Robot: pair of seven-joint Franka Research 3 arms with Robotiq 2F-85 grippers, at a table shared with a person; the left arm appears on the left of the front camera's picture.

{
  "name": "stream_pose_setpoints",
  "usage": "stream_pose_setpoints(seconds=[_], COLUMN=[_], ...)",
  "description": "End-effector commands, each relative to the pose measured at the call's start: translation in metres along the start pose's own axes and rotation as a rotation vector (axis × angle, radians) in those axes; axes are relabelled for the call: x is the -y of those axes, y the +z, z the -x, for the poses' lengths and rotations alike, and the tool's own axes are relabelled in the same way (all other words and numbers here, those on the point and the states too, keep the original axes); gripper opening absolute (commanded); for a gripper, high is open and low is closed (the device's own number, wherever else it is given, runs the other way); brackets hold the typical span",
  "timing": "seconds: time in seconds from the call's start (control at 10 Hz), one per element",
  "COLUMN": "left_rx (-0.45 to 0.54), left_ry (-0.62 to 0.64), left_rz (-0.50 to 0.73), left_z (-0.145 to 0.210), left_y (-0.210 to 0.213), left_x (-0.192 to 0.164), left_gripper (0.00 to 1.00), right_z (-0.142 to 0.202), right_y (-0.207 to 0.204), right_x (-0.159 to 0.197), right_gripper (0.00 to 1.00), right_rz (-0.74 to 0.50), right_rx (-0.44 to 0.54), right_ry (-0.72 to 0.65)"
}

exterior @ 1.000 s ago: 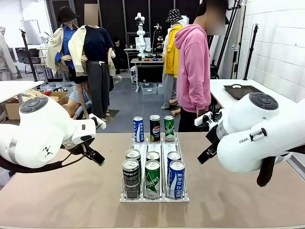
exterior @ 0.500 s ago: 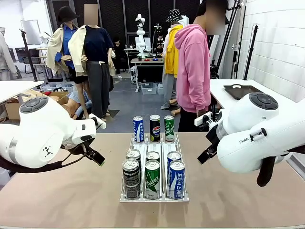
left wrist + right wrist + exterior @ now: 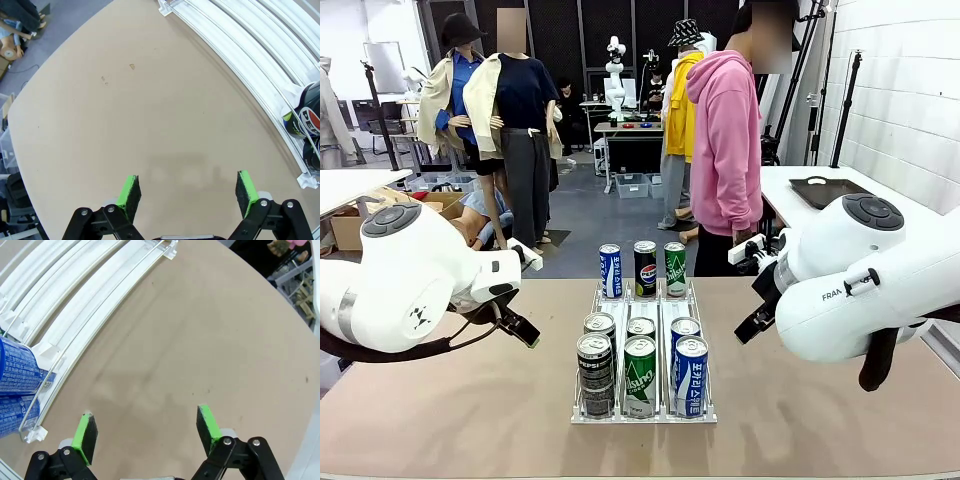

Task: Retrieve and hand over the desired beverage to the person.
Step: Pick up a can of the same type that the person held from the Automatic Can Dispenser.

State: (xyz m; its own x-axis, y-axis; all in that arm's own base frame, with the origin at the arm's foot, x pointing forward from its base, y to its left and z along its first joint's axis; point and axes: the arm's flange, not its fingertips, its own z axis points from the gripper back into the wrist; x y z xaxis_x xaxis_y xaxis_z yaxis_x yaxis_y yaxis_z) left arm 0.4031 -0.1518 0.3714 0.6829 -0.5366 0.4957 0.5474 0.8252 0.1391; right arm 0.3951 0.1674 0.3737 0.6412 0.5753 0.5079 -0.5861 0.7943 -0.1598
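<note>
- My left gripper (image 3: 187,186) is hovering with jaws apart over bare counter (image 3: 150,110), at nine o'clock of the rack (image 3: 642,418).
- The cans (image 3: 640,375) are standing in that rack. The person (image 3: 725,150) is standing at twelve o'clock, so I am judging a top-down grasp cleanest.
- My right gripper (image 3: 146,426) is hovering at three o'clock, also with jaws apart.

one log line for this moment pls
left gripper: open, empty | right gripper: open, empty | cans: in rack | person: standing at far side

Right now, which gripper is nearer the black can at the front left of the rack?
Left. The left gripper hangs over the table beside the rack, on the side of the black can; the right gripper hangs past the rack's opposite side, by the blue cans.
</note>
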Motion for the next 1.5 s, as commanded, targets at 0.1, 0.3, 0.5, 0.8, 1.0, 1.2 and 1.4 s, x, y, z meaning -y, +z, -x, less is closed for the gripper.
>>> stream_pose_setpoints(seconds=[0.1, 0.3, 0.5, 0.8, 1.0, 1.2, 1.4], left_rx=[0.000, 0.000, 0.000, -0.053, -0.056, -0.005, 0.060], left_ry=[0.002, 0.002, 0.000, 0.115, 0.140, 0.219, 0.316], left_rz=[-0.001, -0.001, 0.000, 0.046, 0.162, 0.356, 0.463], left_z=[0.000, 0.000, 0.000, -0.019, -0.035, -0.047, -0.034], left_y=[0.000, 0.000, 0.000, 0.041, 0.078, 0.118, 0.142], left_x=[-0.001, -0.001, 0.000, -0.030, -0.061, -0.099, -0.150], left_gripper=[1.00, 1.00, 1.00, 1.00, 1.00, 1.00, 1.00], right_z=[0.000, 0.000, 0.000, -0.019, -0.038, -0.048, -0.039], right_y=[0.000, 0.000, 0.000, 0.038, 0.070, 0.104, 0.136], right_x=[0.000, 0.000, 0.000, 0.022, 0.047, 0.084, 0.120], right_gripper=[1.00, 1.00, 1.00, 1.00, 1.00, 1.00, 1.00], right_rz=[0.000, 0.000, 0.000, -0.057, -0.156, -0.286, -0.445], right_rx=[0.000, 0.000, 0.000, -0.042, -0.074, -0.030, 0.043], right_ry=[0.000, 0.000, 0.000, -0.036, -0.087, -0.237, -0.353])
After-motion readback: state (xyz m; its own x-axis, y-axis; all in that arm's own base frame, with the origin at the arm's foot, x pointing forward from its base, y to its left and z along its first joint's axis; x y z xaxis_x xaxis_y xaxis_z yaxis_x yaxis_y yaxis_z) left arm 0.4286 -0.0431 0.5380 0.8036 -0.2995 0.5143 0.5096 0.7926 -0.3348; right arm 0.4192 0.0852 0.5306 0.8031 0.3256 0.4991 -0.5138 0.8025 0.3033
